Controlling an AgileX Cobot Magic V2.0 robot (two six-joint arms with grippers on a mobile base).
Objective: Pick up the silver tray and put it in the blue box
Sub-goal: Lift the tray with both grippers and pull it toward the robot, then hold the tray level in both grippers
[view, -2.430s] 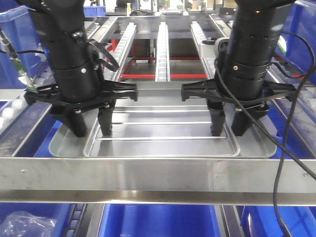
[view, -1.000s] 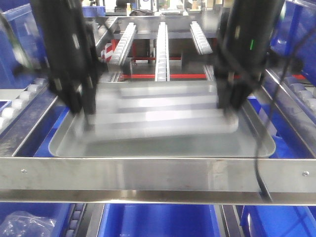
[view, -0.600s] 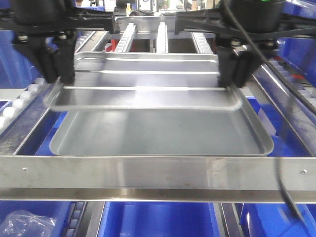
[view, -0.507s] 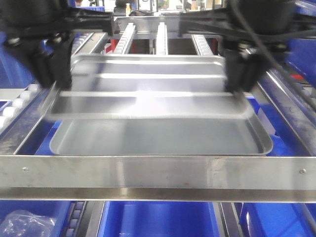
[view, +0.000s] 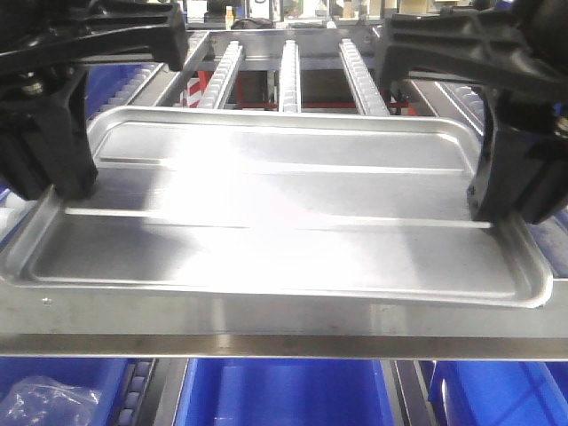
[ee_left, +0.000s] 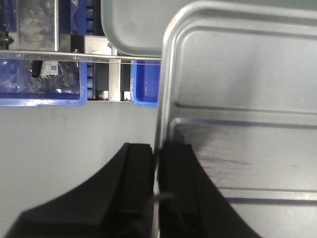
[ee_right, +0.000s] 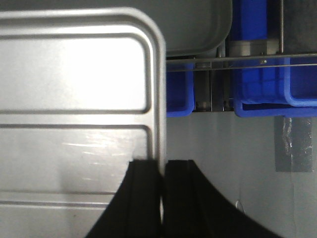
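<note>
Silver tray [view: 275, 222] over steel rack [view: 266, 333], blue bins [view: 284, 395]

A steel rack frame [view: 284, 330] with roller rails [view: 291, 75] stands below. Above it is a plain grey tray [ee_left: 131, 26], held between the left gripper's [ee_left: 155, 168] jaws and likewise between the right gripper's [ee_right: 162, 188] jaws. Blue bins [ee_right: 262, 74] show under the frame's crossbar, beyond the jaw tips.

silver tray [view: 266, 213] | lifted off lower tray [ee_left: 131, 27] | now nearer camera
</note>
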